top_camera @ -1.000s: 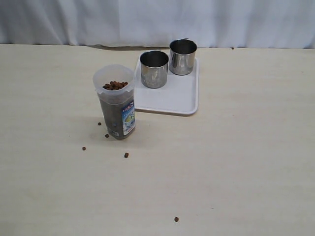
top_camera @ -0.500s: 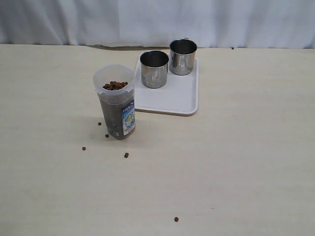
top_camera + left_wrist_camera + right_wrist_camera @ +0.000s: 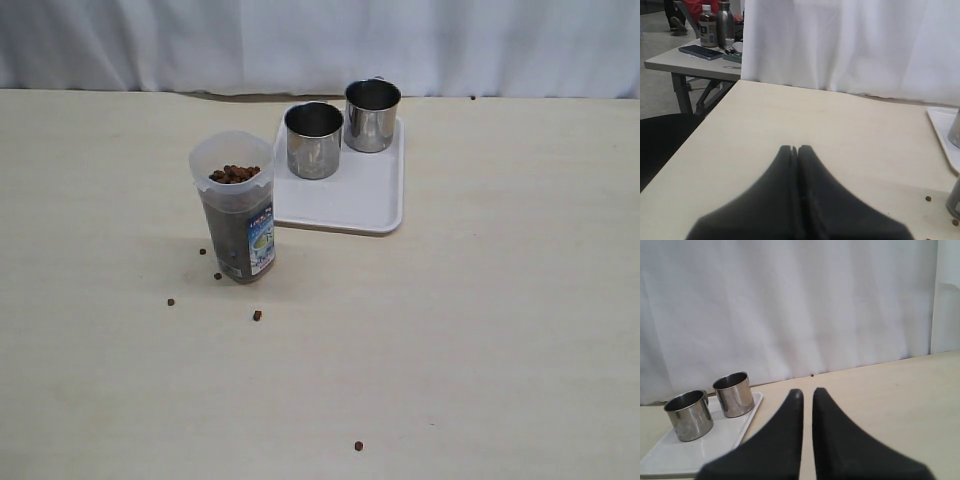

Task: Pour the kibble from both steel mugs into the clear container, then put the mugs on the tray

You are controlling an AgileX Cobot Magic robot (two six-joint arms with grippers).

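The clear container (image 3: 235,205) stands upright on the table, nearly full of kibble (image 3: 234,174). Just behind and to its right lies the white tray (image 3: 350,200). Two steel mugs stand upright on it, one nearer (image 3: 313,141) and one farther back (image 3: 371,116). Neither gripper shows in the exterior view. In the left wrist view my left gripper (image 3: 794,148) is shut on nothing, over bare table. In the right wrist view my right gripper (image 3: 808,391) holds nothing, its fingers drawn together to a thin slit; the mugs (image 3: 689,416) (image 3: 734,394) and tray (image 3: 670,457) lie well off to one side.
Stray pellets lie on the table near the container (image 3: 257,315) (image 3: 170,302) and one nearer the front (image 3: 358,446). A white curtain (image 3: 320,40) closes the back. The left wrist view shows a second table (image 3: 690,62) with bottles beyond the table's edge.
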